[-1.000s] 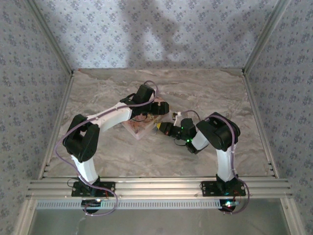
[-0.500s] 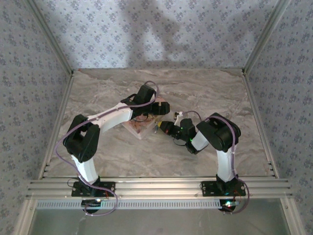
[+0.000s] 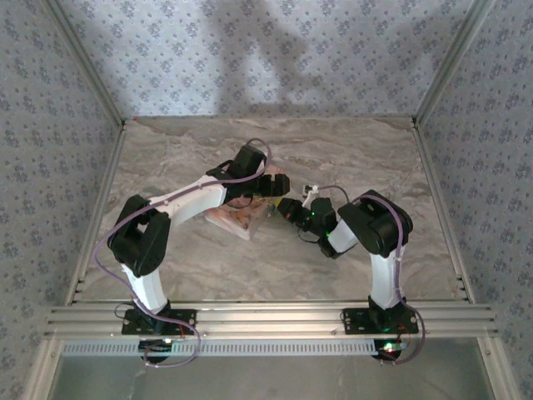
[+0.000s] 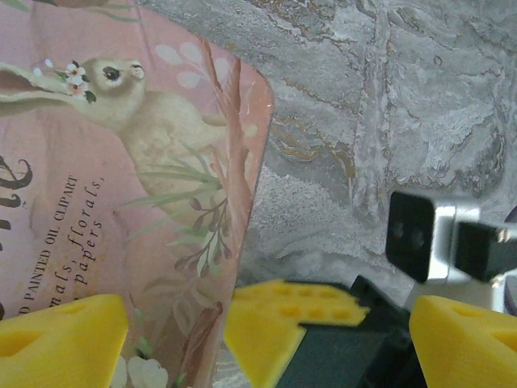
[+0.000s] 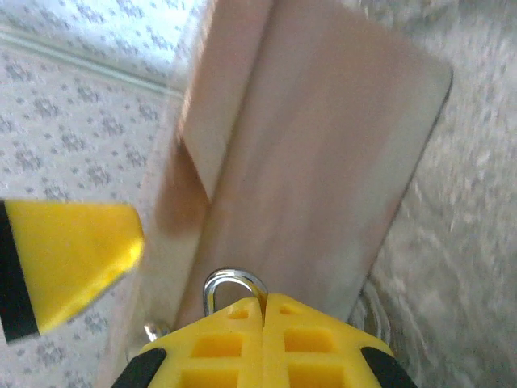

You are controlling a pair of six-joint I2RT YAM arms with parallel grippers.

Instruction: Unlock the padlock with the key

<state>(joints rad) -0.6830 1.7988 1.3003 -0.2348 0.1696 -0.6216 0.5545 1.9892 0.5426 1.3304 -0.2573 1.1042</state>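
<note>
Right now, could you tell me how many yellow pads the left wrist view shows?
3 yellow pads: one in the bottom left corner, over the pink box; one at bottom centre; one in the bottom right corner. More may be hidden.

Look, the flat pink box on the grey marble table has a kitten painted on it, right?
Not a kitten: the left wrist view shows a long-eared rabbit painted on the flat pink box. It lies on the grey marble table.

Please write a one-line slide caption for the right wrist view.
Right pincer shut, a metal loop showing above its tips, facing the pink box.
</note>
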